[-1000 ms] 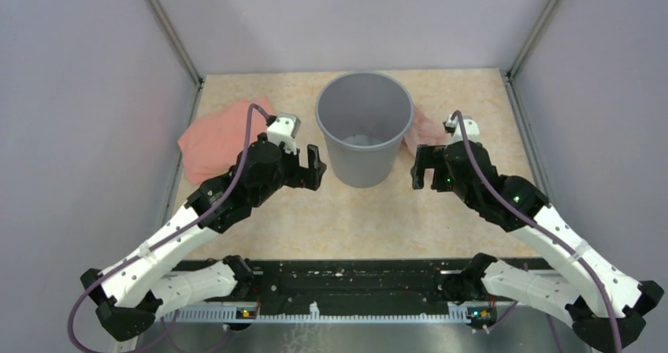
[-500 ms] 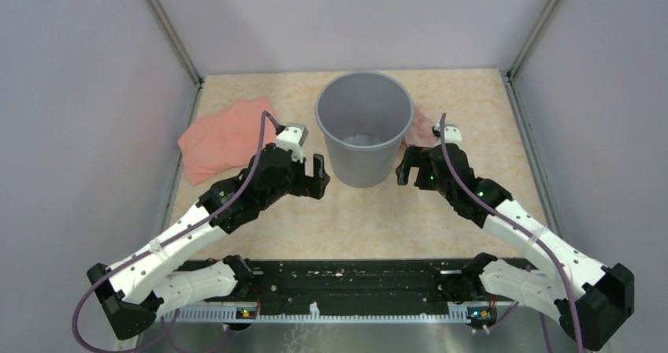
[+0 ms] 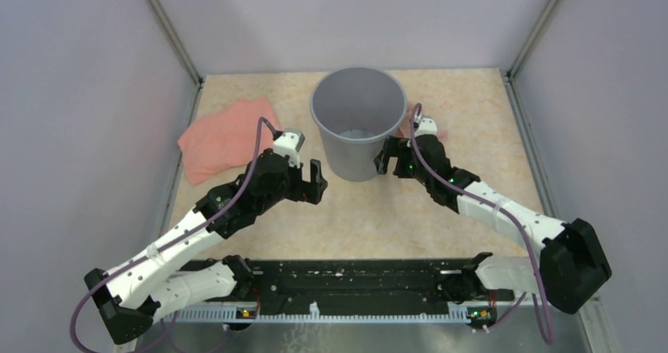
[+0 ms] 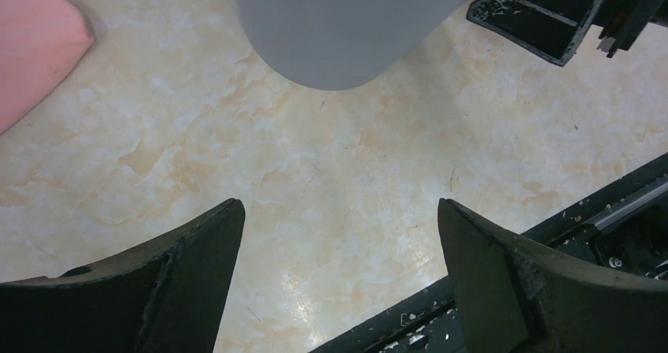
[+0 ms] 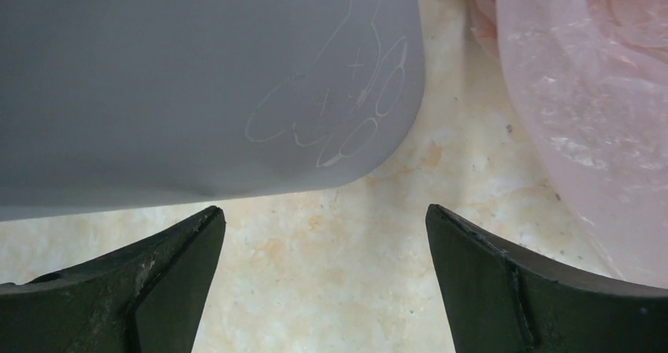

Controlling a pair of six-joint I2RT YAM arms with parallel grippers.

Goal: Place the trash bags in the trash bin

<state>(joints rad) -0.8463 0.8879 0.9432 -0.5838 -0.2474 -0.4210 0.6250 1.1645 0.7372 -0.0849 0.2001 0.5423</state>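
- The trash bin (image 3: 354,160), round and grey, stands upright on the counter (image 3: 480,109) with its mouth open. Nothing pink shows inside it.
- The trash bag (image 5: 583,93), a crinkled, translucent pale-pink film, lies on the counter just to the right of the bin's base. It is not yet in the bin.
- My right fingers (image 3: 384,157) are spread wide and hold nothing. They are well above the counter at the bin's front-right wall, with the bag just past the outer finger. I judge they are pushing the bin to the left.
- My left fingers (image 3: 313,183) are also apart and empty. They hover near the bin's front-left wall and point down at bare counter. From there they could steady the bin, which looks light enough to slide.
- A flatter pink pile (image 3: 224,136) lies well to the left of the bin. I cannot tell whether it is more bags.
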